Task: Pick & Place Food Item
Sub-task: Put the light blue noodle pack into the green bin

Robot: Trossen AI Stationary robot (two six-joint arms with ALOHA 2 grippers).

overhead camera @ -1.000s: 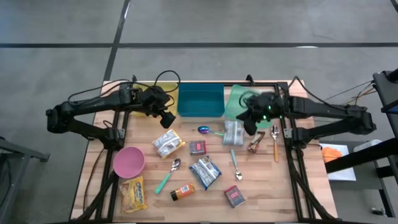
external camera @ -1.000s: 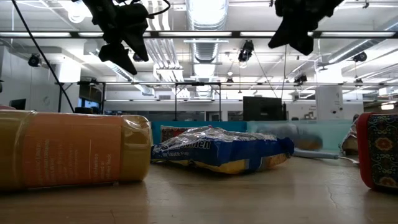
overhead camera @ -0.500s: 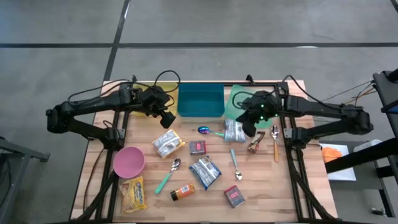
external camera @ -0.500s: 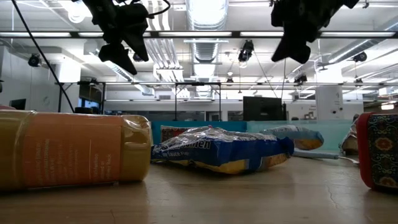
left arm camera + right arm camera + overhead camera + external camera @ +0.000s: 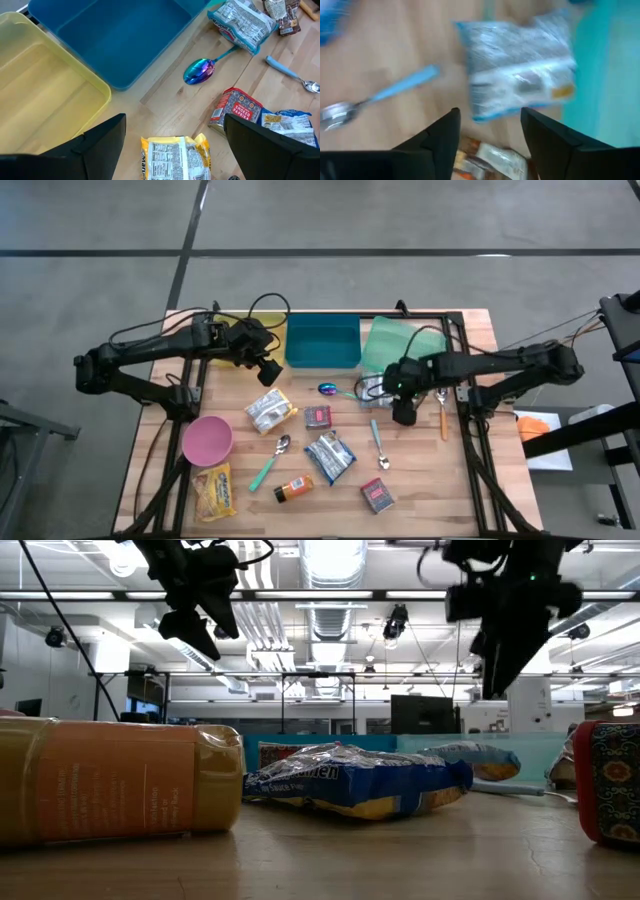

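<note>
My right gripper (image 5: 403, 416) hangs open above the table (image 5: 440, 480), pointing steeply down. Below it, the right wrist view shows a brown snack packet (image 5: 492, 160) between the fingers and a silver-blue food packet (image 5: 520, 85) just beyond, lying flat beside the green bin (image 5: 607, 75). In the low view this gripper (image 5: 493, 690) is well clear of the table top. My left gripper (image 5: 268, 370) waits open in the air near the yellow bin (image 5: 262, 330) and the blue bin (image 5: 322, 342), over a yellow-edged silver packet (image 5: 175, 152).
A red packet (image 5: 318, 417), a blue noodle packet (image 5: 330, 456), an orange bottle (image 5: 294, 489), a red box (image 5: 378, 496), a yellow bag (image 5: 214, 491) and a pink bowl (image 5: 207, 440) lie across the table. So do several spoons, one blue-handled (image 5: 385, 95).
My right gripper has come down and toward the table's near edge, from over the green bin's corner to over the brown snack packet, tipping to point more steeply down. In the low view the silver-blue packet was blurred a second ago and now lies still.
</note>
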